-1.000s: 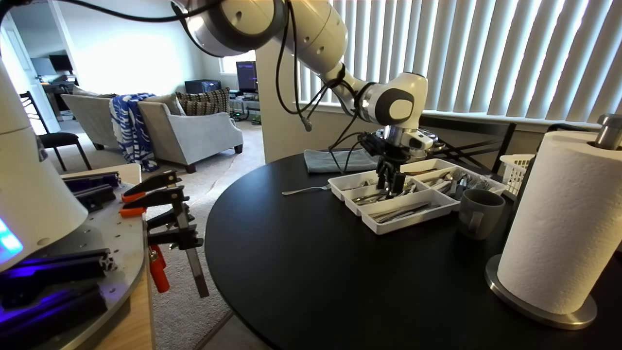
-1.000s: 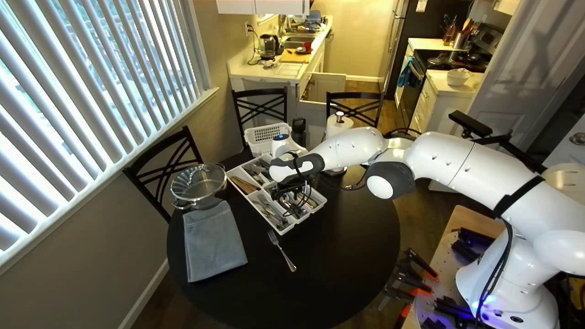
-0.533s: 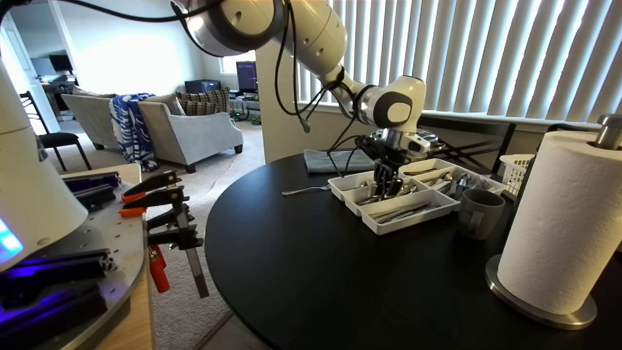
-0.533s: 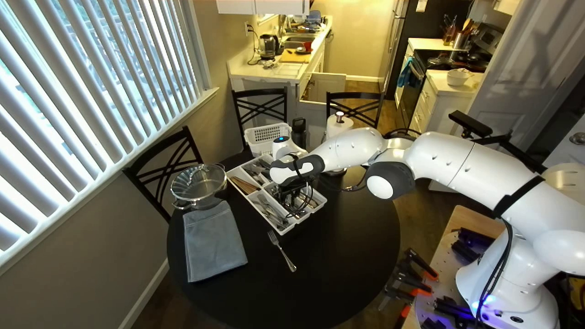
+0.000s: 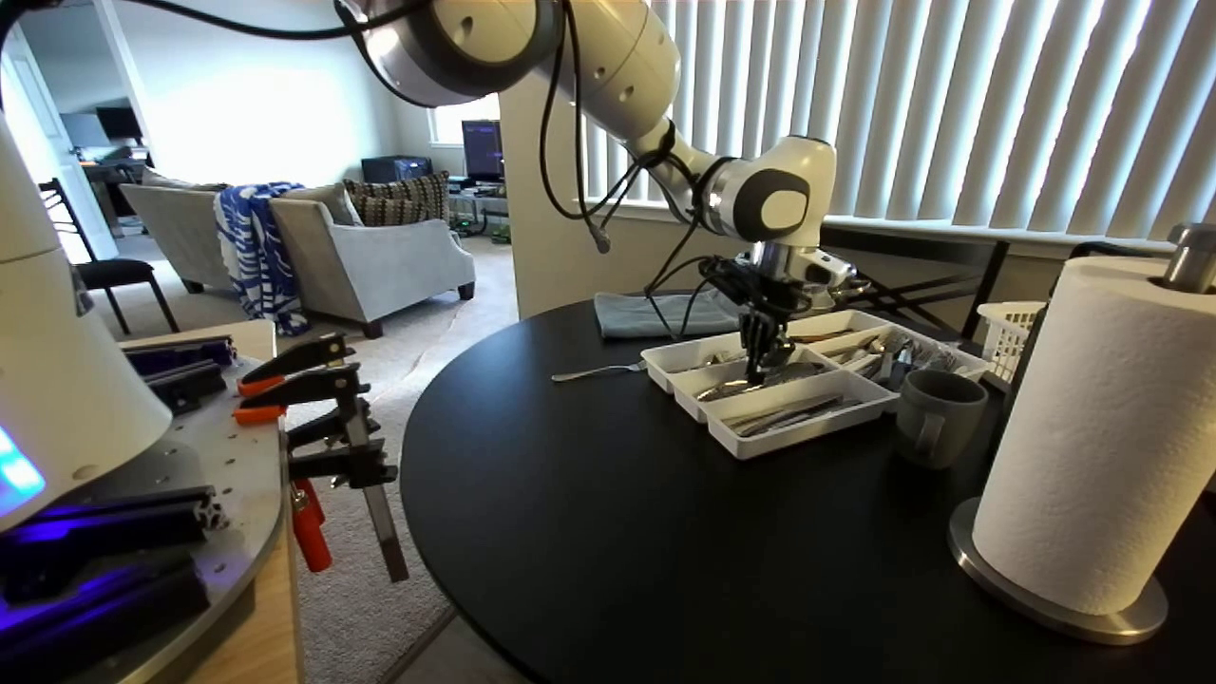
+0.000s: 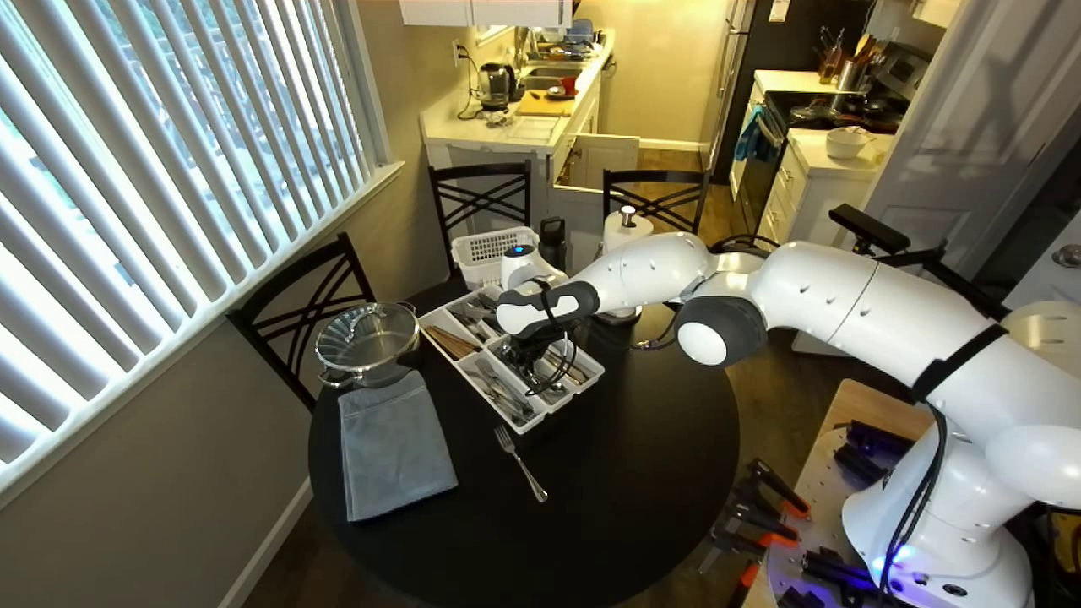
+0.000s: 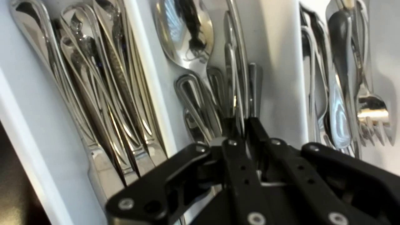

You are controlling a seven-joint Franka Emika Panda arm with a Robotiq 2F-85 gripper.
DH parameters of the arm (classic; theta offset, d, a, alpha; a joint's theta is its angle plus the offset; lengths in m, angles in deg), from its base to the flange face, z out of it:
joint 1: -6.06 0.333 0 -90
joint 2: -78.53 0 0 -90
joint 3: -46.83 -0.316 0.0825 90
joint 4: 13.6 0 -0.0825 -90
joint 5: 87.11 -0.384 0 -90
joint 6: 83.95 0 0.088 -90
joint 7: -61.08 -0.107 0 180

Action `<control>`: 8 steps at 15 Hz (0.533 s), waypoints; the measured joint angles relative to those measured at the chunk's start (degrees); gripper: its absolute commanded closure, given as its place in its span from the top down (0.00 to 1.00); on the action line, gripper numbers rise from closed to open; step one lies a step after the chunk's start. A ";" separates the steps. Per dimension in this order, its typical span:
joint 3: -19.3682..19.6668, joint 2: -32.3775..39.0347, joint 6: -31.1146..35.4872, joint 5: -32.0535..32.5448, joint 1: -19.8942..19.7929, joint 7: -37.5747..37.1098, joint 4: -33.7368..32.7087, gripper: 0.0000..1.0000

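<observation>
The black gripper (image 7: 242, 123) pinches slim, glossy steel cutlery (image 7: 243, 59) inside a smooth white tray (image 7: 34, 81); a mirror-bright, oval-bowled spoon (image 7: 187, 34) lies beside it. A metal fork (image 6: 521, 466) rests on the round table (image 6: 625, 507).

Outstretched white arm (image 6: 823, 291) with bent wrist (image 5: 774, 211), black hand (image 7: 243, 126) downward, its two fingers (image 7: 240, 175) nearly together.
</observation>
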 measured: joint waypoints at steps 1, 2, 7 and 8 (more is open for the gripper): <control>0.25 -0.02 0.31 0.11 -0.01 0.00 -0.42 0.01; 0.55 -0.04 0.52 0.34 -0.06 0.00 -0.98 0.01; 1.38 -0.03 1.55 0.97 -0.65 0.00 -2.55 0.02; 1.18 -0.03 1.58 0.97 -0.74 0.48 -2.55 0.02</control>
